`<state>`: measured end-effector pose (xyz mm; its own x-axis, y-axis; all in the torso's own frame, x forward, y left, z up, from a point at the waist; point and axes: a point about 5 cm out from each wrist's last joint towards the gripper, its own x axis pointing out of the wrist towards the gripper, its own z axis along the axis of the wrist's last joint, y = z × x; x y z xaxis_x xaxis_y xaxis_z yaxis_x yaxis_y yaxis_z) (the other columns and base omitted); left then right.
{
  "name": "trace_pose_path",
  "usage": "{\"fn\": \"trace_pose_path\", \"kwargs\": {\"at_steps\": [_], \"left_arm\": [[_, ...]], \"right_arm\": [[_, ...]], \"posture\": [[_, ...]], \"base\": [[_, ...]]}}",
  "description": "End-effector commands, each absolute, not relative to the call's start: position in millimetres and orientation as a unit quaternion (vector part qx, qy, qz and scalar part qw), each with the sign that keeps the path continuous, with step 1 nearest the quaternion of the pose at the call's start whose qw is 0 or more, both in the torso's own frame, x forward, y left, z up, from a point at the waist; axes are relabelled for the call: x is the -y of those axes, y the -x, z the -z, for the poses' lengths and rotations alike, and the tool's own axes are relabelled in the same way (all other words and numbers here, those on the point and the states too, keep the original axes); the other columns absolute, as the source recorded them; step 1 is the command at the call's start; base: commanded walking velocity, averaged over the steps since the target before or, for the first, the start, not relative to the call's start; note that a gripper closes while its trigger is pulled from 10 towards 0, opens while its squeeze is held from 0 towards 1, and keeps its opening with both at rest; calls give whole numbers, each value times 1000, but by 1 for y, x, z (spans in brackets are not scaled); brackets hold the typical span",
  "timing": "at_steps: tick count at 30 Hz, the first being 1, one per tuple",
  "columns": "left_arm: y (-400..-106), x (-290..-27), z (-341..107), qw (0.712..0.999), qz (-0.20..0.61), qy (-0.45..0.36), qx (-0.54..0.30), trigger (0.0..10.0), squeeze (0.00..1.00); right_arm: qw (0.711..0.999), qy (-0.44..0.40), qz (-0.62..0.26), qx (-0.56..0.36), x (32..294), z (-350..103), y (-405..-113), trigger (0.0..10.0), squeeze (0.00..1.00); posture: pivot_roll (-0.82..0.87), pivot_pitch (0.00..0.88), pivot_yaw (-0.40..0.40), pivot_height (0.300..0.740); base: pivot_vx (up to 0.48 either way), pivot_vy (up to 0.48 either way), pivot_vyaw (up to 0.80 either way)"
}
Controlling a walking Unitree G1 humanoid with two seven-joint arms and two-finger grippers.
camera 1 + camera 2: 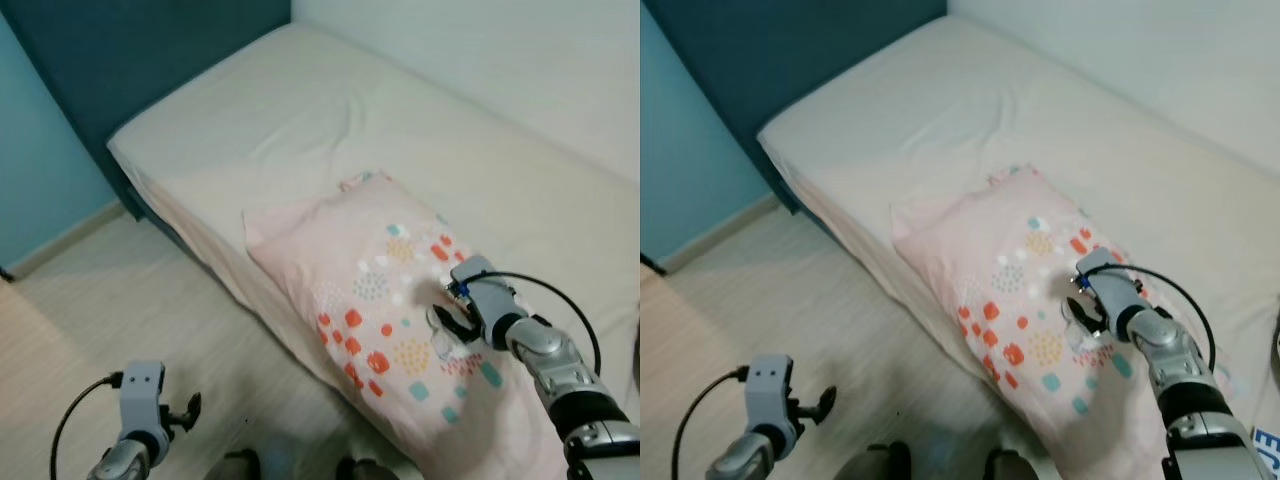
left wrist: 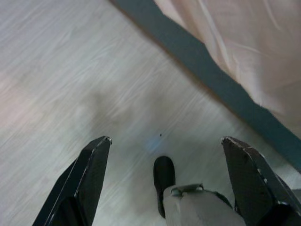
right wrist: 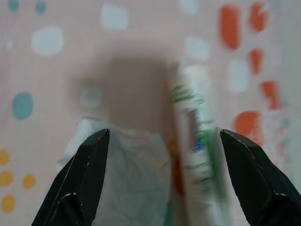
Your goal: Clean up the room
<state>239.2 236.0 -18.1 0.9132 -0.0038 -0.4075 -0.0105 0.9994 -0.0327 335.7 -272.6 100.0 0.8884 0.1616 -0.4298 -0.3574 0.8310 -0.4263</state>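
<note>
Pale wood floor (image 1: 130,310) runs along the near side of a bed (image 1: 330,110) covered with a cream sheet, with a dark teal headboard at its end. On the bed's near edge you have a pink pillow (image 1: 390,300) printed with orange, teal and yellow spots, lying at an angle across the mattress.

Your right tool (image 1: 452,322) is down over the middle of that pillow, with its 2 black fingers (image 3: 82,181) spread wide apart and gripping nothing. Between them, in the right wrist view, lie a crumpled clear plastic wrapper (image 3: 122,183) and, just beside it, a white tube-shaped item with green and blue print (image 3: 195,155); both rest on the pillow fabric, and blur keeps you from reading the print. From the head camera the wrapper shows as a small clear scrap right at the fingertips.

Your left tool (image 2: 162,183) hangs low over the floor beside the bed, fingers (image 2: 89,179) open and empty.
</note>
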Motion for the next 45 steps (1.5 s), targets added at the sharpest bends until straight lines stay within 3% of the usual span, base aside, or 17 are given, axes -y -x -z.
{"fn": "trace_pose_path", "kwargs": {"at_steps": [1, 3, 14, 15, 17, 18, 29, 33, 38, 45], "left_arm": [[-226, -242, 25, 974, -2, 16, -227, 10000, 0], [-220, -245, 26, 973, 1, 10, -230, 10000, 0], [-213, -247, 28, 971, 4, 8, -237, 10000, 0], [-213, -247, 28, 971, 5, 7, -237, 10000, 0], [-214, -246, 28, 971, 5, 7, -237, 10000, 0], [-215, -246, 27, 972, 6, 6, -237, 10000, 0], [-215, -247, 26, 971, 8, 1, -237, 10000, 0], [-216, -245, 28, 970, 7, 0, -242, 10000, 0], [-224, -237, 29, 969, 6, 5, -247, 10000, 0], [-233, -231, 30, 967, -2, 13, -255, 10000, 0]], "right_arm": [[940, 218, -135, -224, 282, -93, -329, 10000, 0], [947, 180, -129, -233, 290, -97, -329, 10000, 0], [939, 166, -84, -289, 313, -98, -322, 10000, 0], [932, 168, -100, -305, 311, -92, -319, 4431, 0], [928, 168, -113, -314, 310, -89, -317, 4431, 0], [924, 169, -122, -320, 308, -86, -315, 0, 0], [925, 150, -163, -308, 298, -86, -316, 0, 0], [935, 137, -200, -260, 284, -95, -324, 0, 0], [955, 48, -242, -164, 264, -121, -336, 0, 0], [974, -54, -197, -100, 274, -137, -339, 0, 0]], "posture": [[7, 419, -27, 730], [5, 442, -26, 730], [11, 422, -20, 730], [12, 417, -19, 730], [12, 416, -19, 730], [13, 413, -21, 730], [9, 397, -25, 730], [7, 375, -33, 730], [-8, 312, -37, 730], [-31, 233, -45, 730]], "base": [[0, 0, 0], [0, 0, 0], [0, 0, 0], [0, 0, 0], [0, 0, 0], [0, 0, 0], [0, 0, 0], [0, 0, 0], [0, 0, 0], [0, 0, 0]]}}
